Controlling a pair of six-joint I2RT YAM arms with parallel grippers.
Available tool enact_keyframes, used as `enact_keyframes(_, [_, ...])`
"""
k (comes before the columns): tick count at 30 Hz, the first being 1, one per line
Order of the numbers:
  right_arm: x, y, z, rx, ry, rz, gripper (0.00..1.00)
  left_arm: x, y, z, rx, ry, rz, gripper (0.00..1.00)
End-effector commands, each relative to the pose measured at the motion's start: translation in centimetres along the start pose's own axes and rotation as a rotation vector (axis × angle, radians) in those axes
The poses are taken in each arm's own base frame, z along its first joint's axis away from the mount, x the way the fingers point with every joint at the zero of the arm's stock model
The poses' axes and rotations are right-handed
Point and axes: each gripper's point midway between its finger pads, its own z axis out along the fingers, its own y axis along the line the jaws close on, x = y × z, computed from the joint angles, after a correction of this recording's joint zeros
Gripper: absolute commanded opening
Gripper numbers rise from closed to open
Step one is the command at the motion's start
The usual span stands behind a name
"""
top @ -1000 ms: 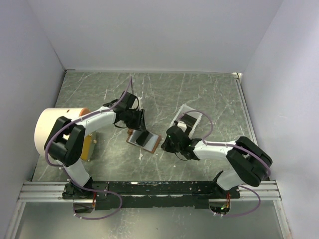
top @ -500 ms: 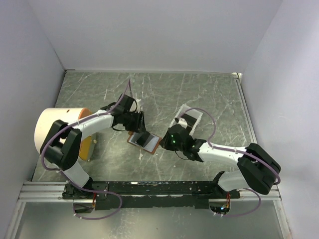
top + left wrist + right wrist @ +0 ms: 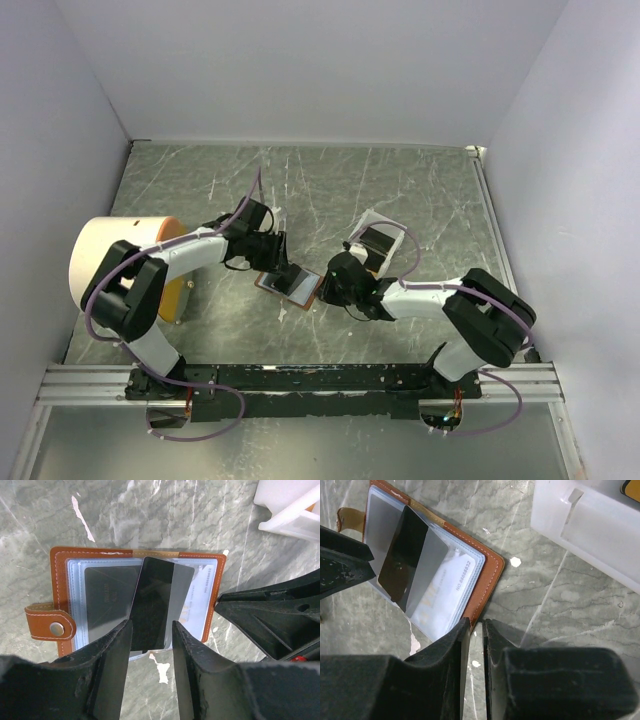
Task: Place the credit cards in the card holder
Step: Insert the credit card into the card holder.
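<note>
1. Nearest us, the right gripper [image 3: 476,625] has its fingers almost together. Only a thin slit shows between them and nothing is in it. Its tips sit right at the stitched edge of the card holder [image 3: 57,580]. A nudge there could slide the holder or lift a page, moving the pocket mouth away from the incoming card.
2. The card holder lies open and flat on the marble table [image 3: 175,515], between the two grippers. It is tan leather with pale stitching, and glossy clear pockets cover a light-blue lining. The snap strap [image 3: 52,626] sticks out to one side.
3. The left gripper [image 3: 151,625] is part open just above a dark credit card [image 3: 152,605] that lies skewed on the holder's middle. We judge that a skewed corner could snag on the soft plastic. The thin, slick card could also slip or bow in an edge grip.
4. Farther off stands a white tray [image 3: 590,535], hard and boxy.
</note>
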Motion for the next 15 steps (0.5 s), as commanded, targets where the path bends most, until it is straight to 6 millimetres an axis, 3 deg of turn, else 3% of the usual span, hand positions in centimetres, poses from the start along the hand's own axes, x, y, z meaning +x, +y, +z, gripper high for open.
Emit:
enact_keyframes(1, [-0.6,1.3,0.2,-0.033,-0.025,0.013,0.17,0.2,0.2,0.8,0.013,-0.007,-0.001,0.47])
enact_keyframes(15, [-0.2,0.9,0.5,-0.018,-0.017,0.006,0.17,1.2,0.3,1.4,0.021,0.016,-0.020,0.50])
